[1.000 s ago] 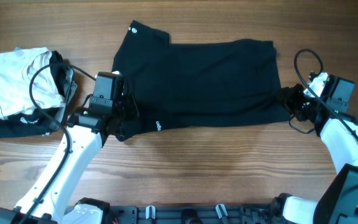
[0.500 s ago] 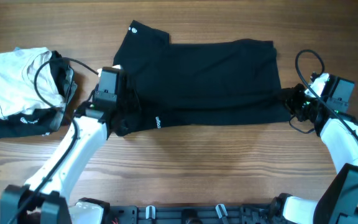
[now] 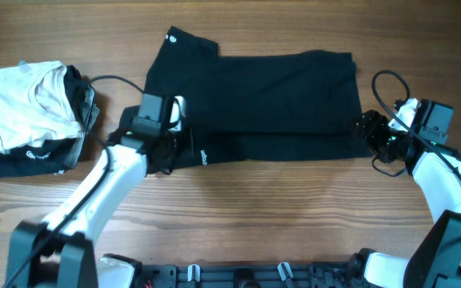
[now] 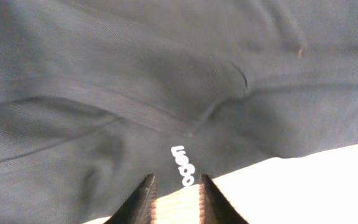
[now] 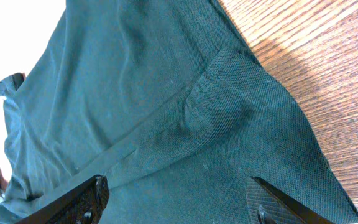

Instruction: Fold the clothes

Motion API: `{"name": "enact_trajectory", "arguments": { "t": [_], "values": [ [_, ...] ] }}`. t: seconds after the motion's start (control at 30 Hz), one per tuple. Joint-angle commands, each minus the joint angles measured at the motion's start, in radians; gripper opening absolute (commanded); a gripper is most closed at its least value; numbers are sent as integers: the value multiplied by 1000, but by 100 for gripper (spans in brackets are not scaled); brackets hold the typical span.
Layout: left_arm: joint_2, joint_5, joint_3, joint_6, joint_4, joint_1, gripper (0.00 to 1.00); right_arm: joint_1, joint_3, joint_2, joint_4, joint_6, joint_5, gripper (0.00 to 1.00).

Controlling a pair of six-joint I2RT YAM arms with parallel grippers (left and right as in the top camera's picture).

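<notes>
Wooden table [image 3: 294, 216] has the black T-shirt [image 3: 270, 104] spread flat mid-table, folded white garment [image 3: 22, 108] stacked on a folded black garment [image 3: 14, 164] at the left end, right gripper [image 5: 178, 186] wide open over the shirt's right edge, left gripper [image 4: 175, 183] slightly parted, empty, by the hem logo.

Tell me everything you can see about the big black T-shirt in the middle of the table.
The black T-shirt lies spread across the wooden table. Its fabric looks like a soft, fine knit and is gently wrinkled. Its near edge looks folded up onto the body, leaving a long crease. A sleeve with a small white mark juts out at the far left corner, and a white logo sits by the near left edge. The left gripper and right gripper stand open at its ends, gripping nothing.
</notes>
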Motion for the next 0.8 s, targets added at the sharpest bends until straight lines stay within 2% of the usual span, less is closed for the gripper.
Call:
{"name": "enact_trajectory", "arguments": {
  "t": [0.0,0.13,0.3,0.37,0.43,0.5,0.53,0.6,0.63,0.7,0.77],
  "values": [
    [137,35,14,59,42,-55,13,3,15,15,1,-17,11,76],
    [250,25,14,59,92,-95,4,3,15,15,1,-8,11,76],
    [209,-97,38,58,278,-68,4,3,15,15,5,6,11,77],
    [198,-215,80,59,334,-56,4,3,15,15,7,6,11,77],
    [177,-259,168,60,298,-37,5,3,15,15,6,8,11,77],
    [145,-250,217,59,190,-37,9,3,15,15,3,7,11,77],
    [128,-227,228,59,119,-40,10,3,15,15,0,7,11,78],
    [110,-102,225,59,-80,-40,4,3,15,15,-2,6,11,79],
    [125,-92,203,59,-129,-43,4,3,15,15,-2,6,11,79],
    [166,-92,126,59,-87,-50,4,3,15,15,-5,6,23,79],
    [223,-92,77,59,37,-50,4,3,15,15,-9,8,29,79]
  ]
}}
